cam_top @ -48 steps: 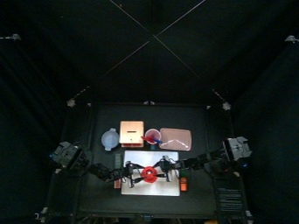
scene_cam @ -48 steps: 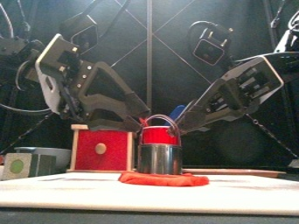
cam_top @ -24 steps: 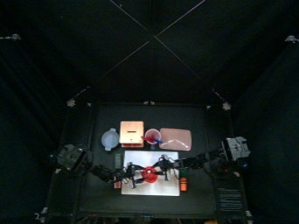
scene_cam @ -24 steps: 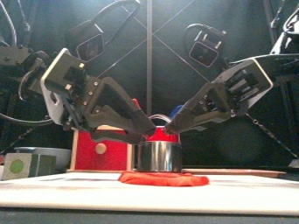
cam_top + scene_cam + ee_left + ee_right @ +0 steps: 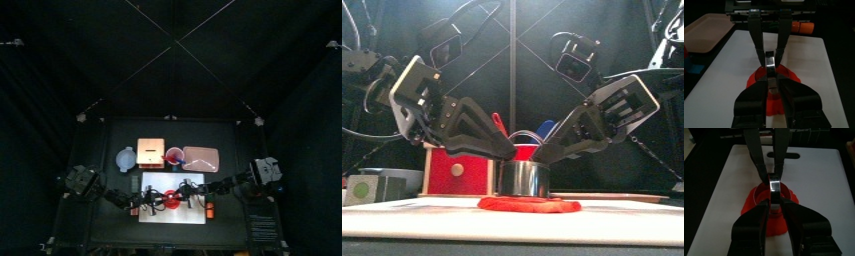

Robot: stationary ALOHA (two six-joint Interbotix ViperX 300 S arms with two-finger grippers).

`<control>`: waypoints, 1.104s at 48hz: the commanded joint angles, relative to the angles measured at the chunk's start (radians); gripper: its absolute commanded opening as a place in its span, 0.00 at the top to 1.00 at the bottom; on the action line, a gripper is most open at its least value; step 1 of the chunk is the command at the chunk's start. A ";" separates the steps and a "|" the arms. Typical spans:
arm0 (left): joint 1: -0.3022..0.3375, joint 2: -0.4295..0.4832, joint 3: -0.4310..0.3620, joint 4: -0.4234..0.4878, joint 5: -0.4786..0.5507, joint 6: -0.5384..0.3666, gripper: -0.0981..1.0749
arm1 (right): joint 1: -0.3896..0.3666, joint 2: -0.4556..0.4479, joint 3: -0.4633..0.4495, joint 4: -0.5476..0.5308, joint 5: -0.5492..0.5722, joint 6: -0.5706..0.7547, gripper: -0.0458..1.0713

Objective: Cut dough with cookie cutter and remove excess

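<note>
The left claw (image 5: 513, 152) and the right claw (image 5: 537, 152) each pinch the cutter's (image 5: 524, 178) handle from opposite sides. The cutter stands on the dough (image 5: 529, 205), directly beneath both, on the board (image 5: 422, 222). If one side presses harder, the cutter may tilt and cut unevenly, or drag the dough.

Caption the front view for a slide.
Both grippers, left and right, pinch the steel cutter standing on red dough.
</note>
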 commanded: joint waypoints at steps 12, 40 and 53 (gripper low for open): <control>-0.003 0.006 -0.012 -0.003 0.083 0.005 0.47 | 0.012 -0.018 -0.014 0.002 -0.003 -0.002 0.50; -0.006 0.098 -0.020 -0.098 0.213 -0.003 0.50 | 0.040 0.097 -0.018 0.064 0.054 -0.003 0.59; -0.006 0.118 -0.028 -0.114 0.244 -0.002 0.50 | 0.069 0.130 0.008 0.124 0.055 -0.003 0.59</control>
